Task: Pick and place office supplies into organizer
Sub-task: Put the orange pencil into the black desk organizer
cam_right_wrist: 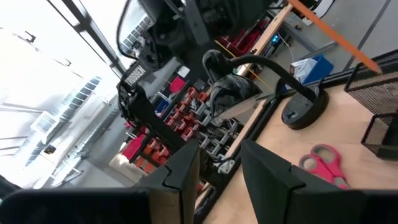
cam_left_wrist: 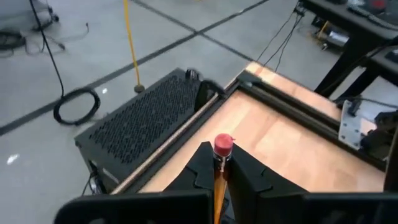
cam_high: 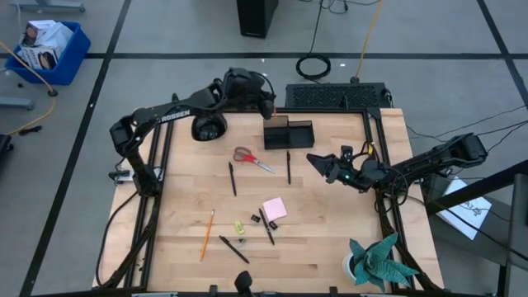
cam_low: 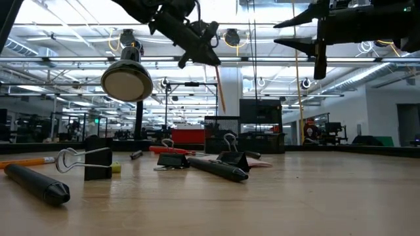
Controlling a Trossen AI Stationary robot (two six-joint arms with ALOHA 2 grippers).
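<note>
My left gripper (cam_high: 268, 107) hovers at the table's far side, just left of and above the black organizer (cam_high: 289, 134), shut on an orange pencil (cam_right_wrist: 329, 31) with a pink eraser. My right gripper (cam_high: 322, 161) hangs open over the table's right part, nothing between its fingers (cam_right_wrist: 186, 171). Flat on the tabletop lie red-handled scissors (cam_high: 252, 158), black pens (cam_high: 232, 177) (cam_high: 289, 165), a second pencil (cam_high: 207, 233), a pink sticky pad (cam_high: 275, 208) and small binder clips (cam_low: 88, 164). My left gripper pinches the pencil's shaft just below the eraser (cam_left_wrist: 219, 171) between its two fingers. The eraser end (cam_left_wrist: 222, 144) sticks out past the fingertips. The pencil (cam_low: 220, 85) is lifted clear of the table and slants down below the fingers, its tip toward the organizer.
A desk lamp with a rounded black base (cam_high: 209, 126) stands at the far left, near the left arm. A teal paper plant (cam_high: 375, 260) stands at the near right corner. A black mesh tray (cam_left_wrist: 143, 118) sits beyond the table's far edge.
</note>
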